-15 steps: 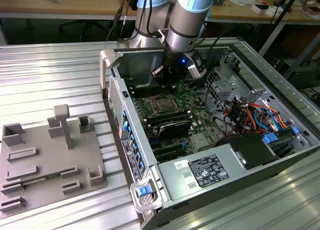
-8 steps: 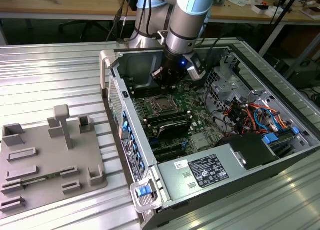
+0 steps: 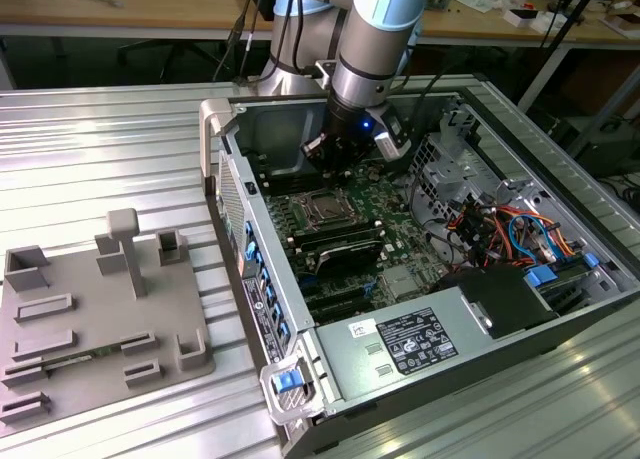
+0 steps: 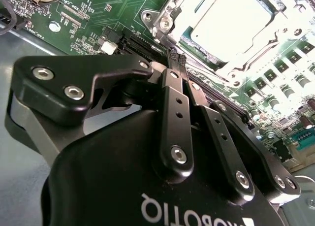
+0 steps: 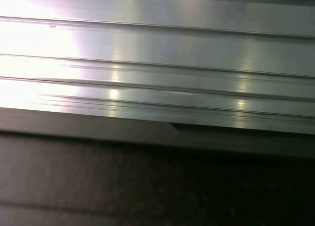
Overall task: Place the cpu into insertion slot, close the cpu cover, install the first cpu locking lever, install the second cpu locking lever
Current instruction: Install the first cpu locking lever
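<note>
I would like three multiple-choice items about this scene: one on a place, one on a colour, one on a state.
1. Where is the hand?
A. over the grey fixture plate
B. inside the open computer case, beside the insertion slot
C. over the power supply

2. What colour is the circuit board?
A. green
B. red
C. white

3. How are the fingertips of the hand?
A. spread wide
B. closed on a cable
C. pressed together, holding nothing

Answers: 1 B, the exterior view shows the arm reaching into the computer case next to the insertion slot. 2 A, both views show green. 3 C, the second wrist view shows the tips meeting.
</note>
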Controlling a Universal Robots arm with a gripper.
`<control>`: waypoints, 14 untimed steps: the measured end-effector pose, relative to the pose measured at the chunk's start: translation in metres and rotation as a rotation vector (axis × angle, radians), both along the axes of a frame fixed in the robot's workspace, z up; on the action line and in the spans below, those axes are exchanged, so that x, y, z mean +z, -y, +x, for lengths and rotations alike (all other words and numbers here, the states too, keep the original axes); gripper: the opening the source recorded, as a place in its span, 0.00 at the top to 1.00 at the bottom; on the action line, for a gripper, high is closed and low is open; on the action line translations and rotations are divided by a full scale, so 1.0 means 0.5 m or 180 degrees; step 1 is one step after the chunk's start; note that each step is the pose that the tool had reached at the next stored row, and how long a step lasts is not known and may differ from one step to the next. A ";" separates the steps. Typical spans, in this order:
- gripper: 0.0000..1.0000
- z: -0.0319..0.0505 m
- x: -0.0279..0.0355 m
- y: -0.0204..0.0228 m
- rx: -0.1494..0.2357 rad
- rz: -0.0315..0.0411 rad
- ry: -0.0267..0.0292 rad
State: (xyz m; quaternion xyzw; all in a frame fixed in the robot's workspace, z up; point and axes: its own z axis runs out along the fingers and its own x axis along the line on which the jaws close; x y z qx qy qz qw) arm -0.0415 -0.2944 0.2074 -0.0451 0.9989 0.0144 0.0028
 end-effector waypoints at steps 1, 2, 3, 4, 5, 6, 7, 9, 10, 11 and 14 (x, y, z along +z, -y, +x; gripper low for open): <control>0.89 0.000 0.000 -0.0003 0.0000 0.0000 -0.0001; 0.89 0.000 0.000 -0.0003 0.0000 0.0000 -0.0001; 0.89 0.000 0.000 -0.0003 -0.0002 0.0000 0.0000; 0.89 0.000 0.000 -0.0003 -0.0004 0.0000 0.0000; 0.89 0.000 -0.001 -0.0003 -0.0005 0.0000 0.0000; 0.89 0.000 -0.001 -0.0003 -0.0007 0.0000 0.0000; 0.89 0.000 -0.001 -0.0003 -0.0008 -0.0001 0.0000; 0.89 0.000 -0.003 -0.0004 -0.0010 0.0000 0.0001; 0.89 0.000 -0.003 -0.0004 -0.0010 0.0000 0.0001; 0.89 0.000 -0.004 -0.0003 -0.0011 0.0000 0.0001; 0.89 0.000 -0.006 -0.0002 -0.0013 -0.0001 0.0000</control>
